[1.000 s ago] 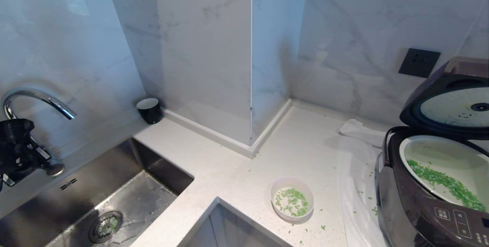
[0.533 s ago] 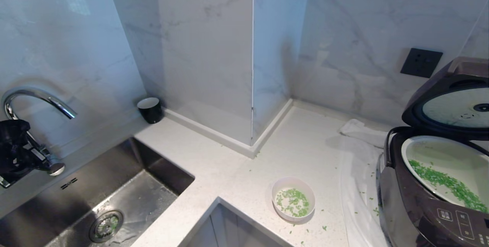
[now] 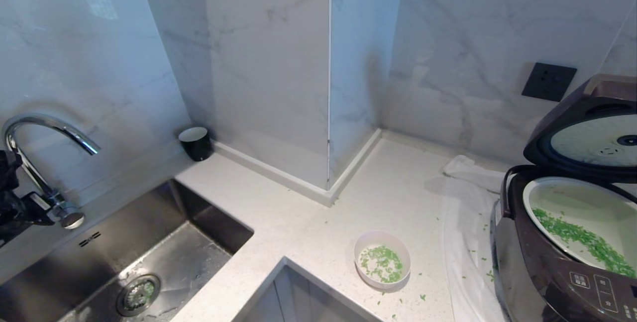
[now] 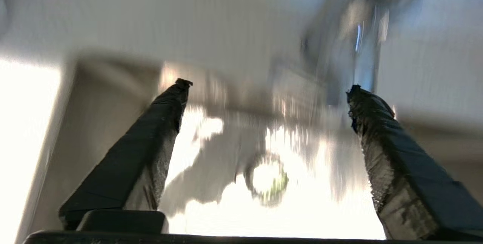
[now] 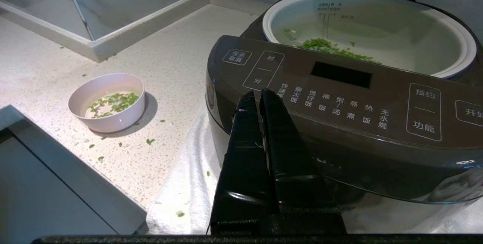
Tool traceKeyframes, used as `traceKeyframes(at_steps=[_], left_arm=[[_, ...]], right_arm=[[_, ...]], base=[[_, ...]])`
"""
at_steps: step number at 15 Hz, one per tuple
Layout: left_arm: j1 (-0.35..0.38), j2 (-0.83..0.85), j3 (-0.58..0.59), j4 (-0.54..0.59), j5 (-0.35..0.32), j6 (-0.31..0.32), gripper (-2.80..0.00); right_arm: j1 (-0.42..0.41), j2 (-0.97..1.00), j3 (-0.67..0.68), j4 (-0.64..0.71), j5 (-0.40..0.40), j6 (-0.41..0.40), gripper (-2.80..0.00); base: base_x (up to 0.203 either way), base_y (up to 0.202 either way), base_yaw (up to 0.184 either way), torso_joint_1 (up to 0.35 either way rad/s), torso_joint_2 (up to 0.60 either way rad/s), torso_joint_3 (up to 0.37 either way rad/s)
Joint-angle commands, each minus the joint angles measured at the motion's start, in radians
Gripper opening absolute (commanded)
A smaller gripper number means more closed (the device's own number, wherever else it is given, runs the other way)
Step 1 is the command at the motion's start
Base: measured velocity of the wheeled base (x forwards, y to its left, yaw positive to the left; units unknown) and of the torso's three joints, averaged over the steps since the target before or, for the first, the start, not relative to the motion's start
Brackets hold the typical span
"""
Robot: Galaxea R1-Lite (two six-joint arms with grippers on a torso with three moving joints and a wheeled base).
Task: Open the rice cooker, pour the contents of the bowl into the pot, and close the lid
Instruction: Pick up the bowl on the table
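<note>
The rice cooker (image 3: pixel 537 282) stands at the right with its lid (image 3: pixel 587 138) raised. Its white pot (image 3: pixel 572 197) holds a band of green contents (image 3: pixel 587 240). The pale pink bowl (image 3: pixel 382 282) sits upright on the counter left of the cooker, with some green bits (image 5: pixel 113 101) still in it. My left gripper (image 4: pixel 269 85) hangs open and empty above the sink drain (image 4: pixel 266 178); only a dark part of that arm (image 3: pixel 9 207) shows at the head view's left edge. My right gripper (image 5: pixel 257 92) is shut and empty, parked before the cooker's button panel (image 5: pixel 339 97).
A steel sink (image 3: pixel 194 262) with a curved faucet (image 3: pixel 45 128) fills the left. A black cup (image 3: pixel 195 144) stands by the wall. A white towel (image 3: pixel 468 242) lies under the cooker. Green bits are scattered on the counter (image 3: pixel 318 232). A wall socket (image 3: pixel 549 81) is behind the cooker.
The left gripper has drawn back toward the left edge of the head view, past the faucet, and its fingers have opened. Bowl, cooker and right arm are unchanged.
</note>
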State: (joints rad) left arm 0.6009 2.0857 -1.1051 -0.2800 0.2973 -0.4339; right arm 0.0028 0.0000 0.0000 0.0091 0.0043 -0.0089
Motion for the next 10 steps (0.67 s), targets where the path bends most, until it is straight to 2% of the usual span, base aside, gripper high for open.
traceKeyframes(at_steps=[1, 6, 8, 10], left_arm=[[0.003, -0.107, 0.086, -0.004, -0.056, -0.005, 0.0], [0.002, -0.255, 0.25, -0.005, -0.132, -0.001, 0.0], [-0.007, -0.337, 0.319, -0.005, -0.196, 0.001, 0.0], [-0.054, -0.425, 0.421, -0.013, -0.266, 0.005, 0.0]], right_arm=[[-0.001, 0.0, 0.0, 0.0, 0.0, 0.0, -2.8], [-0.001, 0.0, 0.0, 0.0, 0.0, 0.0, -2.8], [0.0, 0.0, 0.0, 0.0, 0.0, 0.0, -2.8], [0.0, 0.0, 0.0, 0.0, 0.0, 0.0, -2.8]], base=[[0.0, 0.0, 0.0, 0.0, 0.0, 0.0], [0.0, 0.0, 0.0, 0.0, 0.0, 0.0], [0.0, 0.0, 0.0, 0.0, 0.0, 0.0], [0.0, 0.0, 0.0, 0.0, 0.0, 0.0]])
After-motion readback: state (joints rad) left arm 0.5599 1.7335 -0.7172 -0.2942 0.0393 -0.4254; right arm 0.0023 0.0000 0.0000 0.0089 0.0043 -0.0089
